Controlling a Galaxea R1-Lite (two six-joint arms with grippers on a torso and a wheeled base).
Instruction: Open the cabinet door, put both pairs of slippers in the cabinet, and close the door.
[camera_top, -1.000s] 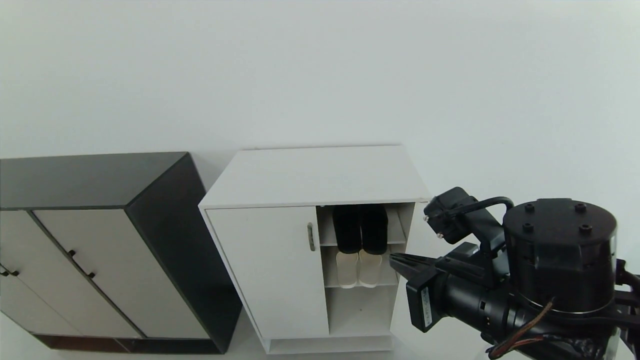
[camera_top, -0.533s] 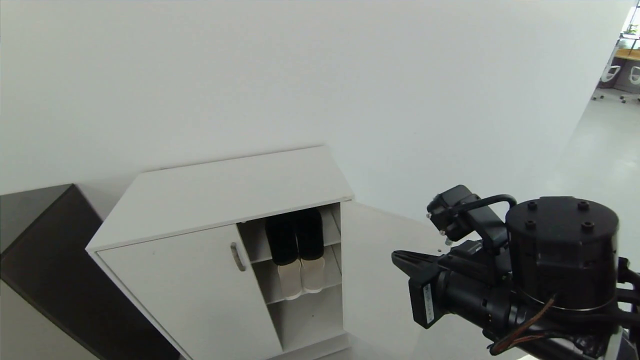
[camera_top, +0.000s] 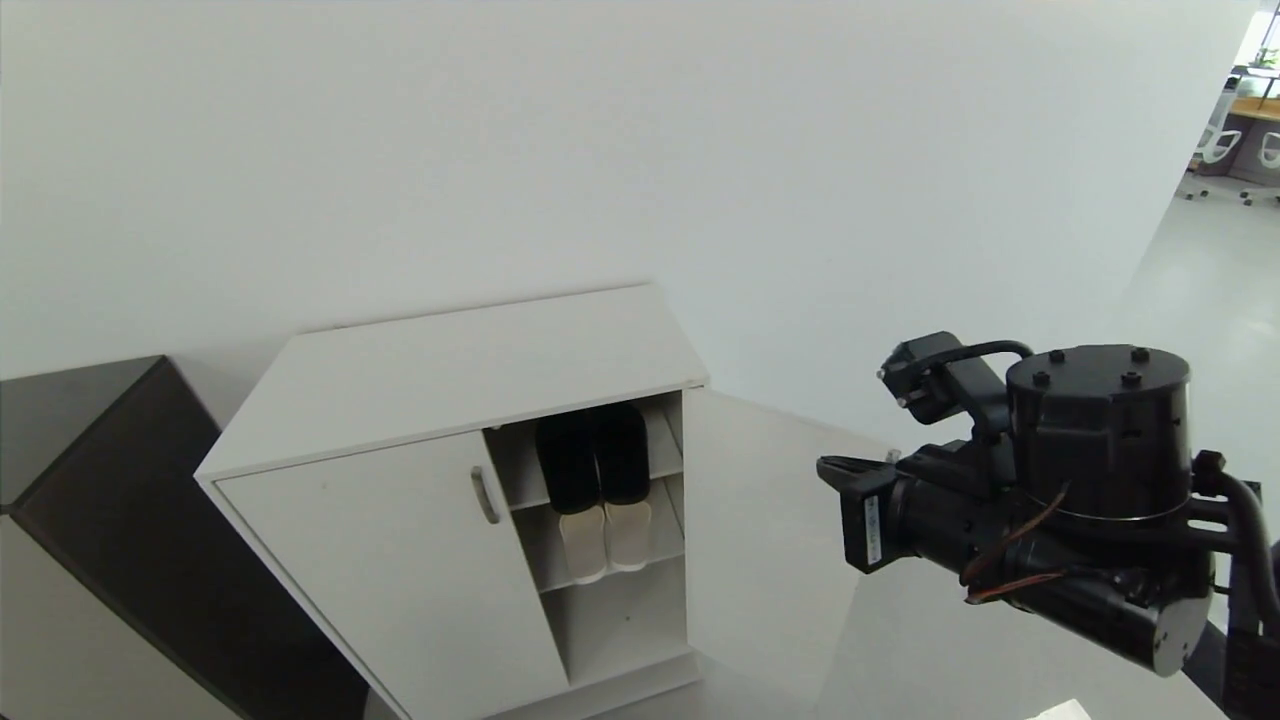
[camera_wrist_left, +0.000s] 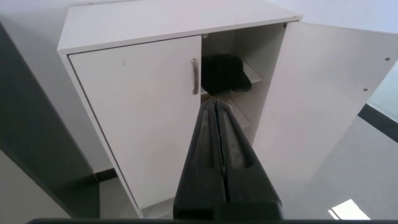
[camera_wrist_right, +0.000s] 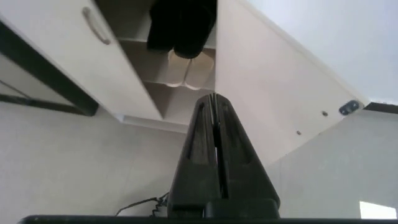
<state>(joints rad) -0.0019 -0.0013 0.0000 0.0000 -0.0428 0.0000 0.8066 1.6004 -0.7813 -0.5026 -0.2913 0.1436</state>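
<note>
White board makes up the cabinet (camera_top: 450, 365), which stands against the wall (camera_top: 600, 150) with a dark cabinet (camera_top: 90, 480) just beside it on the left. Its left door (camera_top: 400, 570) is shut, and the handle (camera_top: 485, 495) sits near that door's inner edge. The right door (camera_top: 760, 520) is swung wide, its free edge well out from the cabinet front, so the right half stands open on three levels.

The black slippers (camera_top: 590, 450) lie side by side on the top shelf, their near ends at the shelf's front edge. The white slippers (camera_top: 605, 535) lie the same way on the shelf just below. Bare floor (camera_wrist_right: 62, 162) spreads in front of the cabinet.

In the head view the right gripper (camera_wrist_right: 213, 98) hangs in the air to the right of the open door. It is well apart from the cabinet, with its jaws pressed together on nothing. The left gripper (camera_wrist_left: 214, 104) also has its jaws together and empty. It points at the cabinet front near the handle, with a gap between them.

Compared with half a second ago, the right arm sits higher and a little further right in the head view. The cabinet has slid only slightly in the picture, which is a shift of the camera. A second ago the head view faced the cabinet square on. Since then the whole picture has swung, so the camera has turned. Both doors and both pairs of slippers are as they were.
</note>
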